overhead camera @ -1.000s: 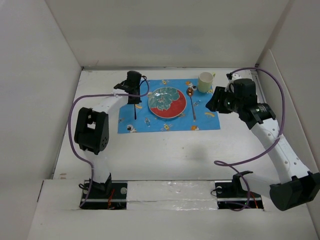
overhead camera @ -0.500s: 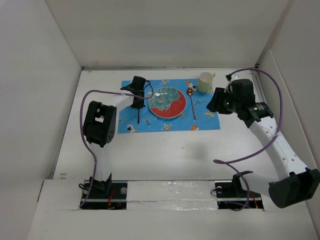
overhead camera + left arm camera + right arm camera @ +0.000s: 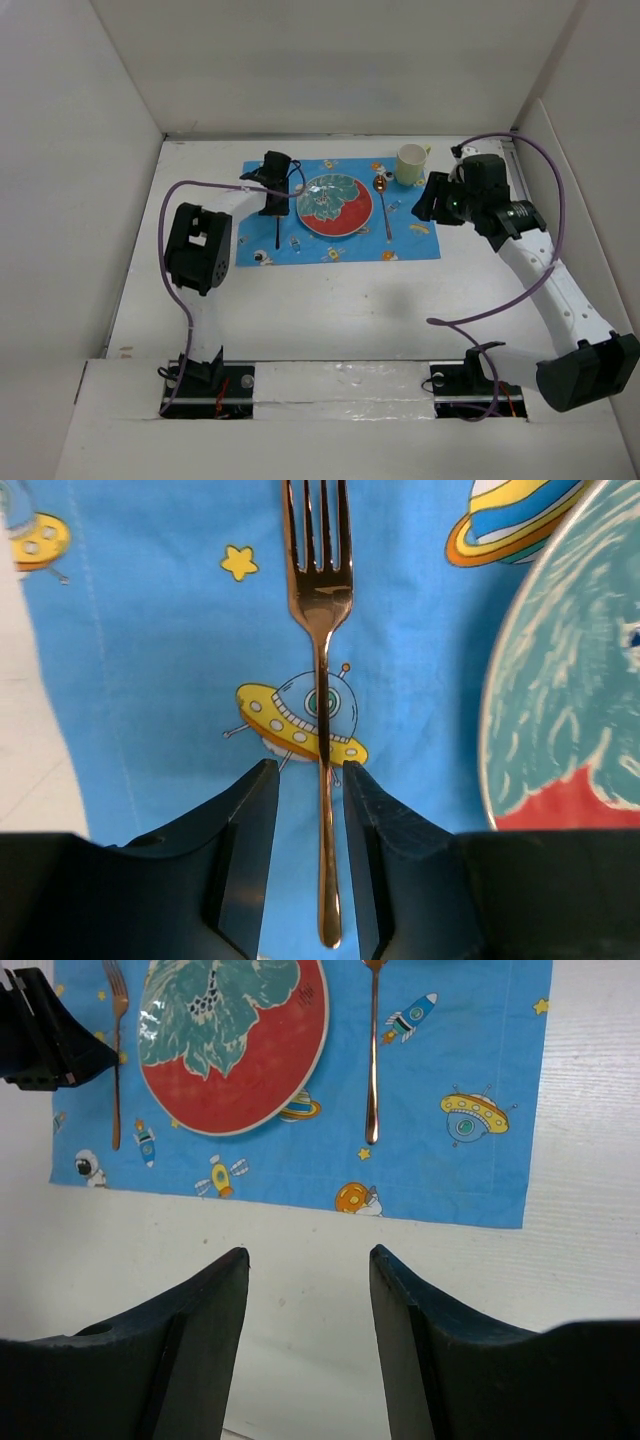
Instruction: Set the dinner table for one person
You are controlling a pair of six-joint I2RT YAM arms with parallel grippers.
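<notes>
A gold fork (image 3: pixel 322 680) lies flat on the blue space-print placemat (image 3: pixel 150 680), left of the red and teal plate (image 3: pixel 570 680). My left gripper (image 3: pixel 308 770) stands open astride the fork's handle, a narrow gap showing on each side. From above, the fork (image 3: pixel 275 232) is a thin line under the left gripper (image 3: pixel 272 205). A gold spoon (image 3: pixel 384 208) lies right of the plate (image 3: pixel 335 205), and a pale cup (image 3: pixel 410 163) stands at the mat's far right corner. My right gripper (image 3: pixel 309 1253) hangs open and empty over the white dinner table (image 3: pixel 300 1290).
The placemat (image 3: pixel 338 212) sits at the far middle of the dinner table (image 3: pixel 330 300). White walls close in the left, back and right. Purple cables loop beside both arms. In the right wrist view, the left gripper (image 3: pixel 45 1035) shows at the upper left beside the fork (image 3: pixel 117 1060).
The left arm lowered and set the fork down on the placemat beside the plate, then its jaws parted off the handle. The right arm barely moved.
</notes>
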